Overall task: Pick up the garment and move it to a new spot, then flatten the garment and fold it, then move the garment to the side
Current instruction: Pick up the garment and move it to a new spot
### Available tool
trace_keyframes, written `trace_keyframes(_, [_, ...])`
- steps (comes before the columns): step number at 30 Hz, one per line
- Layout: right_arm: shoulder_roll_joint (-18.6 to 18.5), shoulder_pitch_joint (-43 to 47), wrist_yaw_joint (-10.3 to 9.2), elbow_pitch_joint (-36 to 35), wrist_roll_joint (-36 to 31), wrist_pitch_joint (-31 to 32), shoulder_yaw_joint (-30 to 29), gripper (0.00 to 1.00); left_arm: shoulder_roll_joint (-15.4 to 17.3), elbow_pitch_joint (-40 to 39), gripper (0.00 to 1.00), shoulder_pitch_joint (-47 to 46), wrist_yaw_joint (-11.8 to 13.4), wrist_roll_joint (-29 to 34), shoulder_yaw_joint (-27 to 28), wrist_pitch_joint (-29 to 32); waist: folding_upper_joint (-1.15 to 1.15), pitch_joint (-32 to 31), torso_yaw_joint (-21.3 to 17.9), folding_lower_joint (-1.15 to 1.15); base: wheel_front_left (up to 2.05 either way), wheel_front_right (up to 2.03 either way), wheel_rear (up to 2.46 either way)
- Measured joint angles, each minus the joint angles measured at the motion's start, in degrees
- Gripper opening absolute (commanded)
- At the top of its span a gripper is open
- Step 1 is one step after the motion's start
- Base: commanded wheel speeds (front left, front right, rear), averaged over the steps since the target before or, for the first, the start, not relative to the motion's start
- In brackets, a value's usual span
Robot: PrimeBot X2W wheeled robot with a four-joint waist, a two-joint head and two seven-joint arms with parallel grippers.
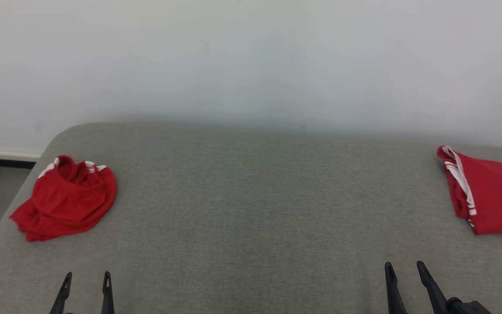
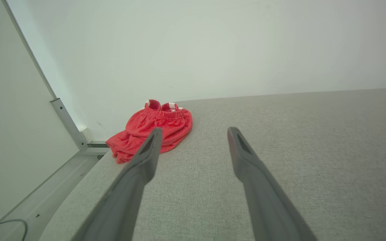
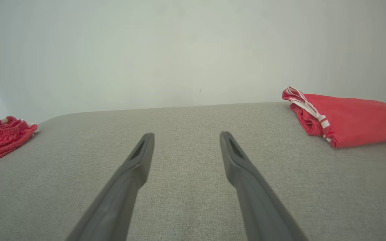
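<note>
The crumpled red garment (image 1: 66,203) lies in a loose heap on the grey padded surface (image 1: 251,196), close to its left edge. White stripes show at the top of the heap, and the left wrist view shows an elastic waistband. Nothing touches it.

The left gripper (image 1: 87,275) is well above the near edge of the surface, on the same side as the heap but apart from it. Its two dark fingers are spread wide, with nothing between them. The right gripper (image 1: 404,265) is at the near edge on the other side, also spread wide and holding nothing.

In my judgement the first step, the picking up, is not yet begun: the heap is not lifted, and the middle of the surface offers room for it. The next move probably calls for the left arm to reach forward and a little to the left, lower the fingers around a raised fold and close on it. The cloth looks thin, so a shallow pinch may take only one layer.

At the far right lies a folded red garment (image 1: 490,196) with white stripes, well apart from the heap. I see no box or basket; both pieces lie directly on the surface, before a pale wall (image 1: 251,56)
</note>
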Motion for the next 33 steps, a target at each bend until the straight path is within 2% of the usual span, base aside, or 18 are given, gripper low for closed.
trace_keyframes(15, [0.6, -0.4, 0.0, 0.6, -0.1, 0.0, 0.0, 1.0, 0.5, -0.2, 1.0, 0.0, 0.7, -1.0, 1.7, 0.0, 0.01, 1.1, 11.9, 0.0, 0.0, 0.0, 0.0])
trace_keyframes(26, [0.7, -0.6, 0.0, 0.9, -0.2, 0.0, 0.3, 1.0, 0.9, 0.2, 1.0, -0.2, 0.7, -1.3, 2.4, 0.0, 0.0, 1.7, 17.9, 0.0, 0.0, 0.0, 0.0])
trace_keyframes(33, [0.7, -0.9, 0.0, 0.8, -0.4, 0.0, 0.6, 1.0, 1.0, 0.3, 1.0, -0.2, 0.8, -1.7, 3.5, 0.0, 0.0, 2.3, 19.0, 0.0, 0.0, 0.0, 0.0])
